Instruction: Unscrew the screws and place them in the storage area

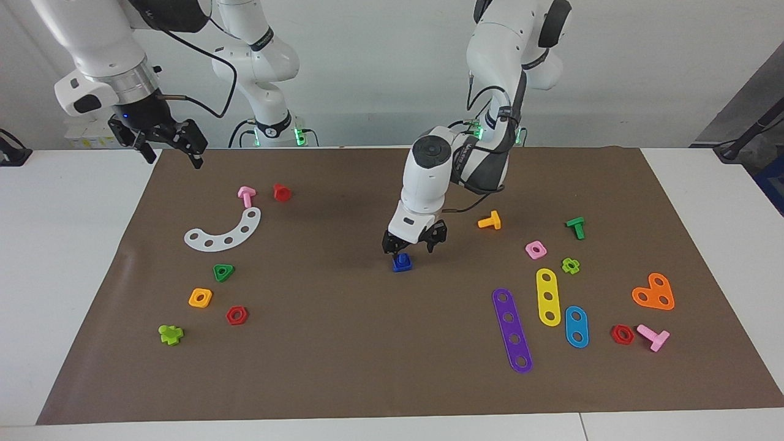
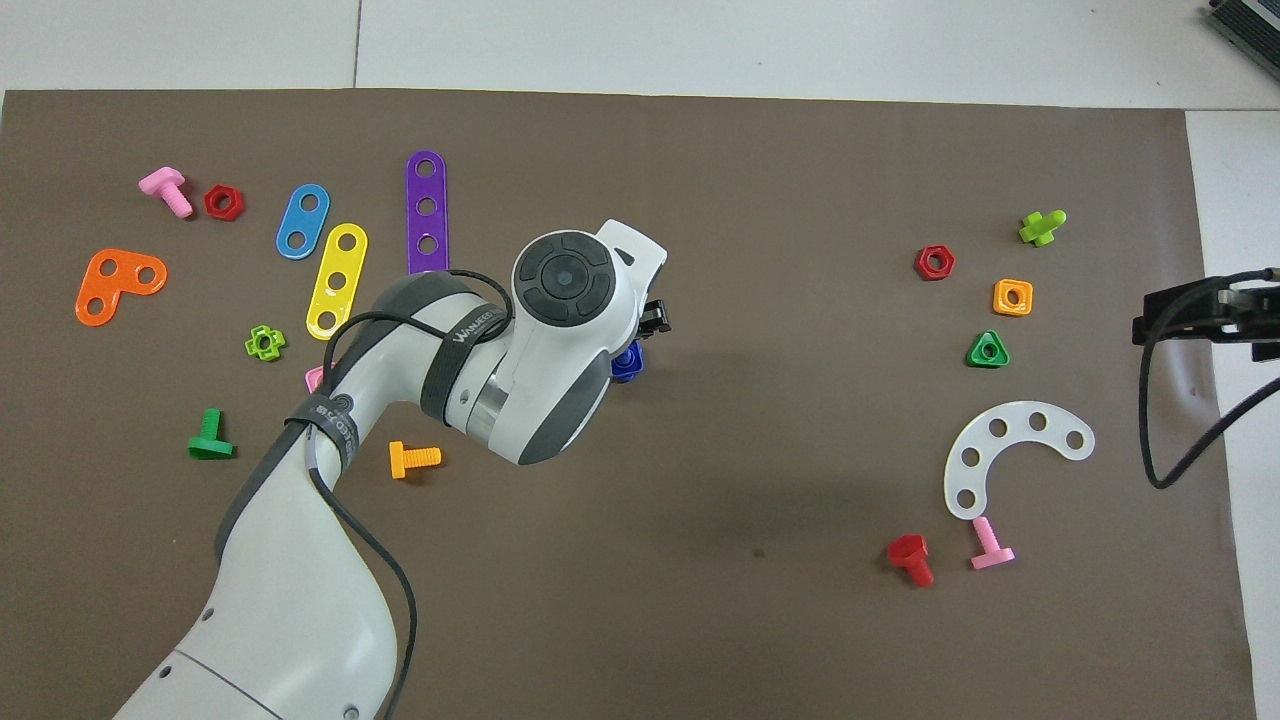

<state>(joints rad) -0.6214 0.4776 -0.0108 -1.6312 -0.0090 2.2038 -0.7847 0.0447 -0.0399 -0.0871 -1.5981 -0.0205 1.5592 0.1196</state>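
Though plastic, blue square-headed screw (image 1: 402, 263)

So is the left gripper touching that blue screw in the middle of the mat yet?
Cannot tell. In the facing view the left gripper hangs right above the blue screw, with no plain gap or contact; overhead, the arm hides most of it.

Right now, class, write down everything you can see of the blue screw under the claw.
The blue screw is a small glossy plastic piece, a flat base with a stubby part standing up from it. It sits on the brown mat near the middle. The left claw hangs open just above it; contact cannot be told. In the overhead view the arm hides most of it.
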